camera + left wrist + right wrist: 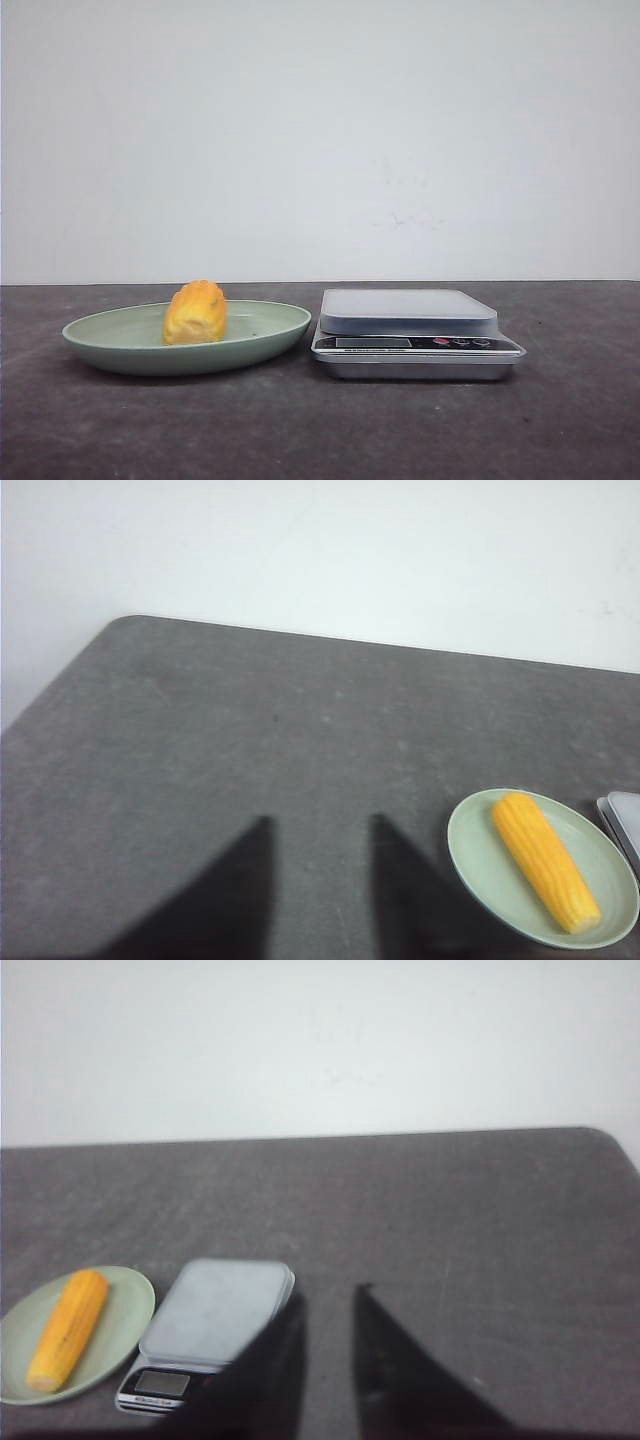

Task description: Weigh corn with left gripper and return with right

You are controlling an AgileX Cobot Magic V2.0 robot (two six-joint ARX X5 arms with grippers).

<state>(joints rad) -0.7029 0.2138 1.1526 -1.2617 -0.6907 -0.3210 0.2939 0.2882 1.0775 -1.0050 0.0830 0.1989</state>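
Observation:
The yellow-orange corn (196,312) lies in a pale green plate (110,335) at the left of the dark table. It also shows in the left wrist view (545,860) and the right wrist view (68,1328). A silver kitchen scale (410,330) stands just right of the plate, its platform bare; it also shows in the right wrist view (215,1315). My left gripper (320,825) is open and empty, above bare table beside the plate. My right gripper (330,1295) is open and empty, beside the scale. Neither gripper shows in the front view.
The plate (480,860) and an edge of the scale (625,825) show in the left wrist view. A white wall (320,140) stands behind the table's far edge. The table's corners show in both wrist views.

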